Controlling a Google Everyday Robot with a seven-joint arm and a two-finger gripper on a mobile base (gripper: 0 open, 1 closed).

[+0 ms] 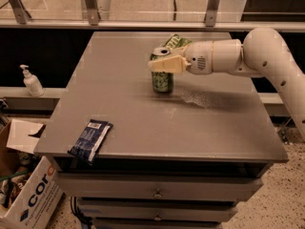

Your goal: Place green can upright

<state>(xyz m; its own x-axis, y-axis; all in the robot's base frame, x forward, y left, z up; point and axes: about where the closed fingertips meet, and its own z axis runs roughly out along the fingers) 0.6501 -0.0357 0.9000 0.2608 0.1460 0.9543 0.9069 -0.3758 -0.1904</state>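
Note:
The green can [162, 80] stands upright on the grey table [119, 94], a little right of its middle, with its silver top showing. My gripper [159, 64] reaches in from the right on the white arm [267, 51]. Its pale fingers [167, 64] are open around the can's upper part, the near one crossing the front of the can. The can's base rests on the table.
A crinkled green snack bag [177, 41] lies just behind the can. A dark blue snack packet [90, 139] lies at the table's front left edge. A pump bottle [31, 81] stands on a ledge at the left, and a cardboard box [24, 194] sits on the floor below.

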